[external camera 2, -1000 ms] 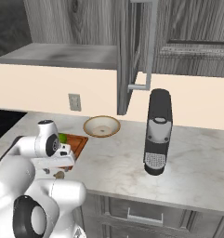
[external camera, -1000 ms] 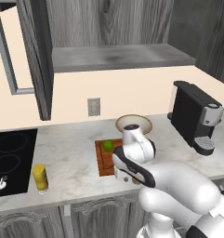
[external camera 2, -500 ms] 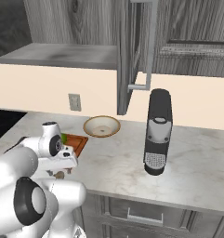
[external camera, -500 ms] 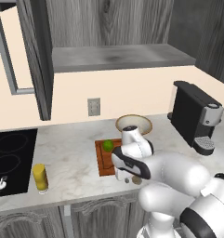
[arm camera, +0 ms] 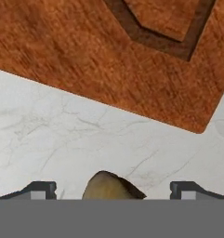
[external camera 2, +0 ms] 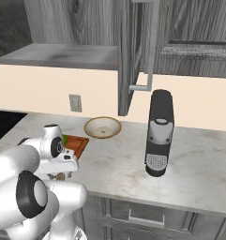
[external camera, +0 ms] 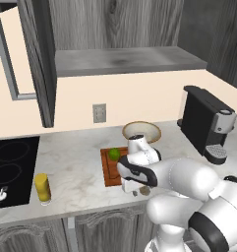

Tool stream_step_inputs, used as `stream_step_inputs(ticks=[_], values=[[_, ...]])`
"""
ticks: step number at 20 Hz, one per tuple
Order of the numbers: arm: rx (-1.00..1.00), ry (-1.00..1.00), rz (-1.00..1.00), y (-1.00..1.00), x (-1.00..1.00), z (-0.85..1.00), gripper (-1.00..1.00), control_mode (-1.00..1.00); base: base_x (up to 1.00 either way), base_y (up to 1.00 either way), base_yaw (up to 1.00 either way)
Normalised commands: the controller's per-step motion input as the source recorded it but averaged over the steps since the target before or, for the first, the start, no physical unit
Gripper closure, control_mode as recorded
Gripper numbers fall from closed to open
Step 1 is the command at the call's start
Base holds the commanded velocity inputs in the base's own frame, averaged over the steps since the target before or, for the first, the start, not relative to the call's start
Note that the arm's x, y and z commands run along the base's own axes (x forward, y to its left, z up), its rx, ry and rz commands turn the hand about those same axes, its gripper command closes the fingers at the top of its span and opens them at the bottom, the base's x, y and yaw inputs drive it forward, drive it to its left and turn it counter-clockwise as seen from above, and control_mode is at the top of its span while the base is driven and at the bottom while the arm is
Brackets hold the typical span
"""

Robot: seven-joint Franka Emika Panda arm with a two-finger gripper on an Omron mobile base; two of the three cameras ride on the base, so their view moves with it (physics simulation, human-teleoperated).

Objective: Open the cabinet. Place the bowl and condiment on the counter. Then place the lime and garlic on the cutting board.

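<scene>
Your gripper point(arm camera: 113, 189) is low over the surface point(external camera: 75, 167), w/ both fingertips point(arm camera: 39, 188) spread wide apart and nothing clamped. The garlic point(arm camera: 112, 186) sits btwn them in the hand view, a brownish lump on the marbled stone, touching neither tip as far as you can see. It lies just off the cutting board point(arm camera: 85, 60), near one corner of it, not on the wood. From the left base view you see the same lump point(external camera: 144, 190) just below the hand, beside the board's point(external camera: 110, 170) near right corner.

The lime point(external camera: 113, 154) is on the board, toward its far left part. The bowl point(external camera: 141, 132) stands on the surface just behind the board; right base view shows it point(external camera 2: 102, 127) upright and apart from the coffee machine point(external camera 2: 159, 132). The condiment point(external camera: 42, 187) stands upright on the surface well to the left, close to the black cooktop point(external camera: 12, 167).

The cabinet point(external camera: 39, 59) door is swung open, w/ the shelf bottom point(external camera: 125, 60) visible behind it. An outlet point(external camera: 99, 112) is on the wall above the board.
</scene>
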Motion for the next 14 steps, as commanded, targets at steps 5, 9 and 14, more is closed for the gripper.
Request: stream_step_inputs(ticks=[5,9,14], values=[[0.00,0.01,0.00,0.00,-0.32,-0.14,1.00,-1.00,0.00,0.00,0.00],[0.00,0.07,0.00,-0.09,-0.36,-0.19,1.00,-1.00,0.00,0.00,0.00],[0.00,0.03,0.00,-0.17,-0.23,-0.13,1.00,-1.00,0.00,0.00,0.00]])
